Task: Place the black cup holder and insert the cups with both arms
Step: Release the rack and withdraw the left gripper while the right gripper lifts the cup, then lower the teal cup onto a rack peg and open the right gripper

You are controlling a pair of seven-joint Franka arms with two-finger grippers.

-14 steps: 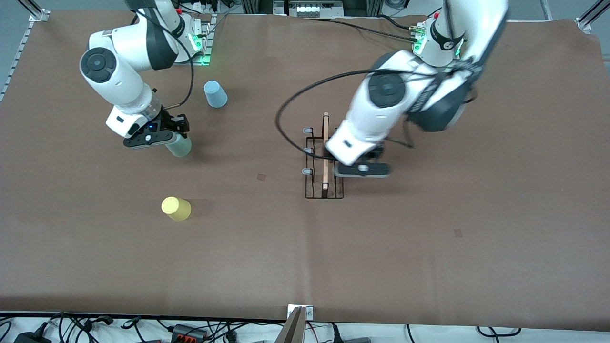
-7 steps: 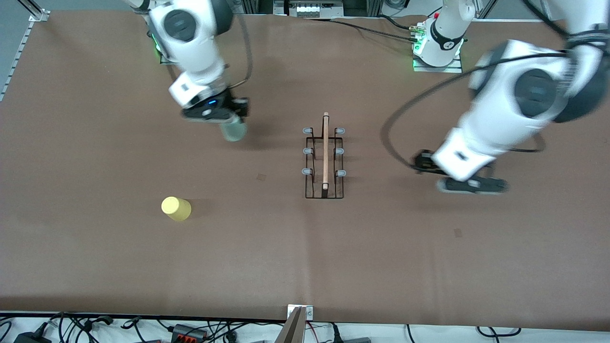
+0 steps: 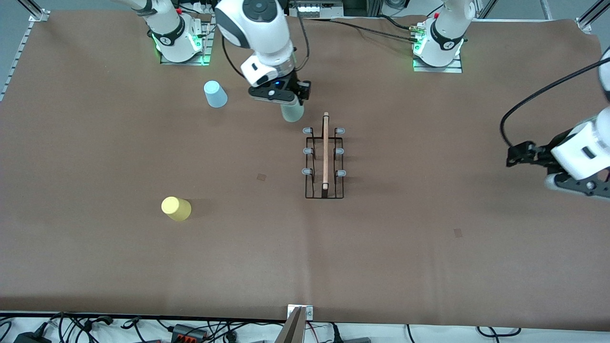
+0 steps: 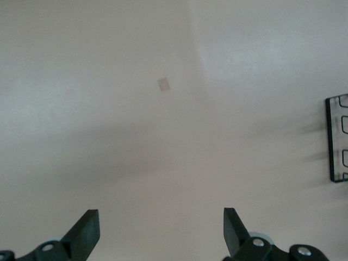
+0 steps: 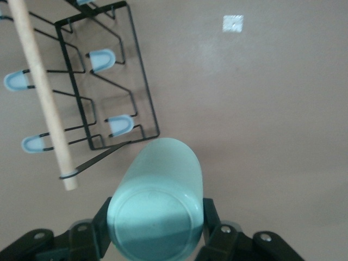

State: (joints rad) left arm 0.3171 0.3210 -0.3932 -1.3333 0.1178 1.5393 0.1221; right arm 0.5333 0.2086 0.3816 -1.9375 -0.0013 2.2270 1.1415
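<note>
Yellow cup (image 3: 176,208) upside down on desk (image 3: 429,267), nearest the front camera, toward the right arm's end. No readable writing or brand marks anywhere.

Holder (image 3: 324,162) upright at mid-desk, wooden rod (image 3: 325,150) along its top, pale-tipped pegs (image 3: 308,151) either side, all bare. Small square mark (image 3: 261,176) on desk beside it, toward the right arm's end.

Left end effector (image 3: 572,183) over bare desk at the left arm's end, well apart from holder; fingers (image 4: 87,231) spread wide, nothing between them.

Right end effector (image 3: 286,102) over the desk just at the holder's end farthest from the camera; clamped on green cup (image 5: 155,198), cup tilted, closed base toward the wrist camera.

Blue cup (image 3: 215,94) upside down on desk, farthest back, near the right arm's base (image 3: 178,45).
</note>
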